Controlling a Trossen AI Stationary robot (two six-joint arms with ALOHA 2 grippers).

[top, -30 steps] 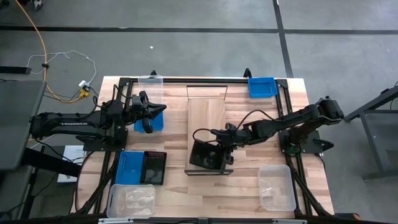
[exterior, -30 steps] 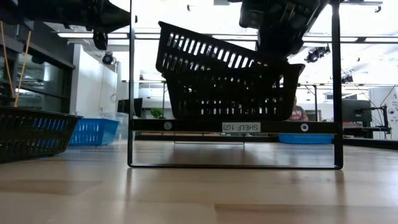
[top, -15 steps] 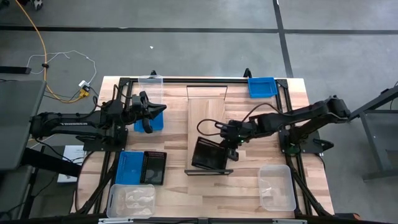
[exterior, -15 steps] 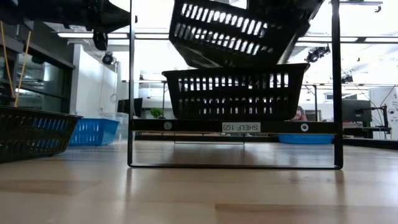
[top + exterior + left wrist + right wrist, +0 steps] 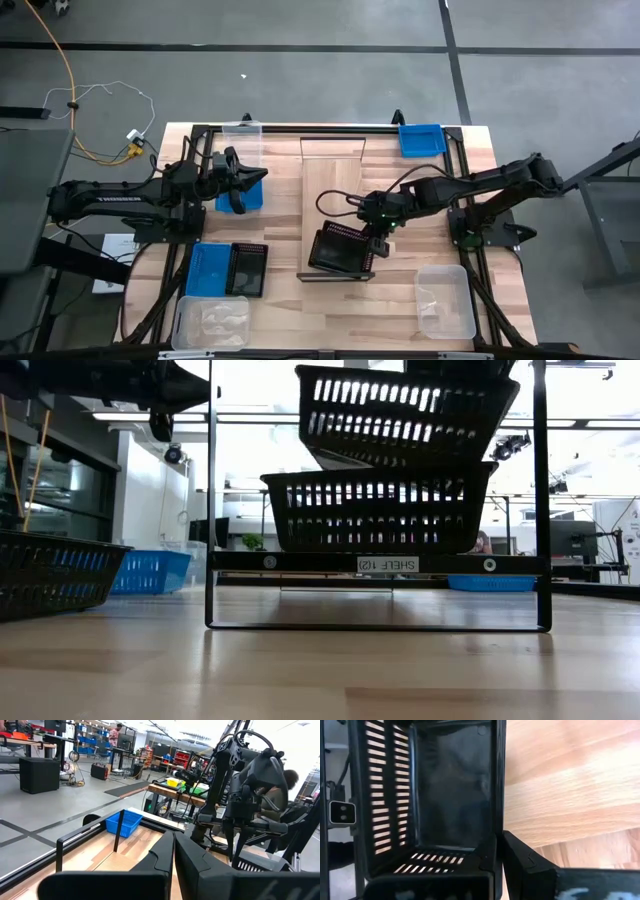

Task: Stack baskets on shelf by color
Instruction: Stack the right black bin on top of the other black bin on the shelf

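Two black perforated baskets sit at the near end of the shelf [image 5: 331, 190], one held above the other. Right gripper [image 5: 372, 238] is clenched on the rim of the upper black basket [image 5: 405, 415], fingers [image 5: 490, 855] pinching its wall in the right wrist view. Upper basket hangs tilted, mouth facing up, its low-view right end lower and almost touching the rim of the lower black basket [image 5: 378, 510]; whether they touch, cannot tell. Lower basket rests level on the shelf, mouth up, above the label plate. From above, the pair lies at about 6 o'clock on the shelf, long axis across the board. Shelf long axis runs 12 to 6 down the table [image 5: 400, 300] middle.

Left gripper [image 5: 238, 181] waits at 9 o'clock from the shelf, fingers pressed together and holding nothing, over a blue basket [image 5: 245, 194]. Clear basket [image 5: 242, 138] at 12 o'clock from it. Another blue basket [image 5: 421, 138] at the shelf's 1 o'clock. At 7 o'clock, a blue basket with a black one beside it, clear basket [image 5: 211, 322] beyond. Clear basket [image 5: 444, 299] at 5 o'clock.
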